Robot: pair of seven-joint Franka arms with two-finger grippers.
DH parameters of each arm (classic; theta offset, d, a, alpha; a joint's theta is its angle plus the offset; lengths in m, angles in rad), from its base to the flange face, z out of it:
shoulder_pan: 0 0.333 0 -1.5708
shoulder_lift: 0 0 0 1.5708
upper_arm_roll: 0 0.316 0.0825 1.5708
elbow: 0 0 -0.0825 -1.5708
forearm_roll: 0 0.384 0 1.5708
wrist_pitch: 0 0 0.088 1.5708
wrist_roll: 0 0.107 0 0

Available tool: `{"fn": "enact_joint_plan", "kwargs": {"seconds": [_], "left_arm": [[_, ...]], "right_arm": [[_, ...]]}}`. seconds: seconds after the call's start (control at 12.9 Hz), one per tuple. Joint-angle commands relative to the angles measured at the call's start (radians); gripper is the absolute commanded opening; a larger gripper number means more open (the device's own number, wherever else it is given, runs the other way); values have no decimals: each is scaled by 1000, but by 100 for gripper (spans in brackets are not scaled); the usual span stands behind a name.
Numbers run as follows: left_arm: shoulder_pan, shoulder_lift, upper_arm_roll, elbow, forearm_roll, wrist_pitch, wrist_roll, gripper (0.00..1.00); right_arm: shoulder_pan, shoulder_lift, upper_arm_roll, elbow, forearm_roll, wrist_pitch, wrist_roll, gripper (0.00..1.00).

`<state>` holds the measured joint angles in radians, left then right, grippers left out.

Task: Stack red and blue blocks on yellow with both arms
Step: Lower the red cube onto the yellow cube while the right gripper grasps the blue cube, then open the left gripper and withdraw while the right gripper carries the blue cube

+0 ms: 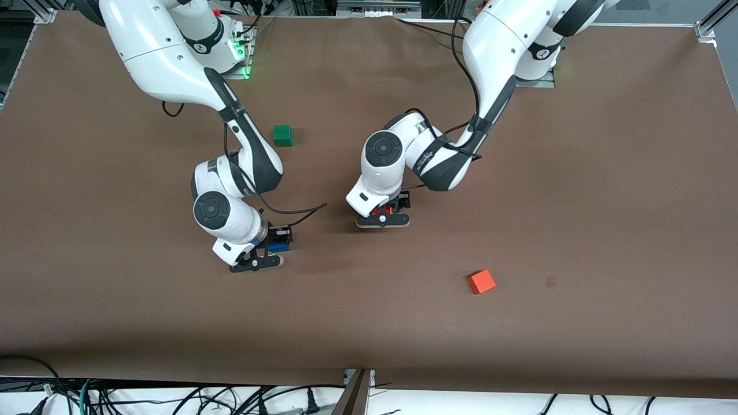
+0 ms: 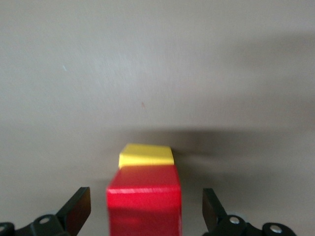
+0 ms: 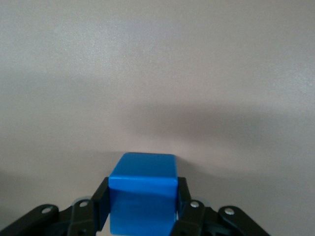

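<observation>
We judge the task about half done. In the left wrist view the red block (image 2: 144,206) sits on the yellow block (image 2: 146,155), and the left gripper (image 2: 146,214) straddles it with fingers (image 2: 78,209) spread wide, clear of both red faces. The stack stands near the table's (image 1: 576,202) middle. The right gripper (image 3: 142,209), toward the right arm's end of the table and low over the surface, pinches the blue block (image 3: 142,189) between its fingers (image 3: 101,204). What we think remains is carrying blue across and setting it on red.

From the front, the left wrist covers the stack, leaving only a sliver of red, and the yellow block is hidden. Whether blue has left the table we cannot tell. The green cube (image 1: 282,135) and orange cube (image 1: 481,282) lie well apart from the stack.
</observation>
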<state>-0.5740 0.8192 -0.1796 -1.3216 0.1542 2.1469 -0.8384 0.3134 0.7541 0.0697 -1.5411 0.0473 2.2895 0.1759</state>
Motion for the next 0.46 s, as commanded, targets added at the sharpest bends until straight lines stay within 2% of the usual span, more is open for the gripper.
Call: {"fn": "enact_joint_plan", "kwargs": {"seconds": [0.0, 0.15, 0.31, 0.39], "left_arm": [[19, -76, 55, 103, 25, -199, 69, 100], [49, -141, 100, 154, 25, -358, 187, 100], [71, -247, 172, 156, 16, -412, 255, 100], [112, -288, 178, 156, 13, -433, 290, 100]], "right_arm": [[9, 1, 4, 44, 23, -21, -13, 34], [38, -13, 5, 122, 22, -163, 64, 34], [94, -12, 4, 247, 17, -328, 166, 34], [127, -10, 4, 284, 17, -356, 218, 35]]}}
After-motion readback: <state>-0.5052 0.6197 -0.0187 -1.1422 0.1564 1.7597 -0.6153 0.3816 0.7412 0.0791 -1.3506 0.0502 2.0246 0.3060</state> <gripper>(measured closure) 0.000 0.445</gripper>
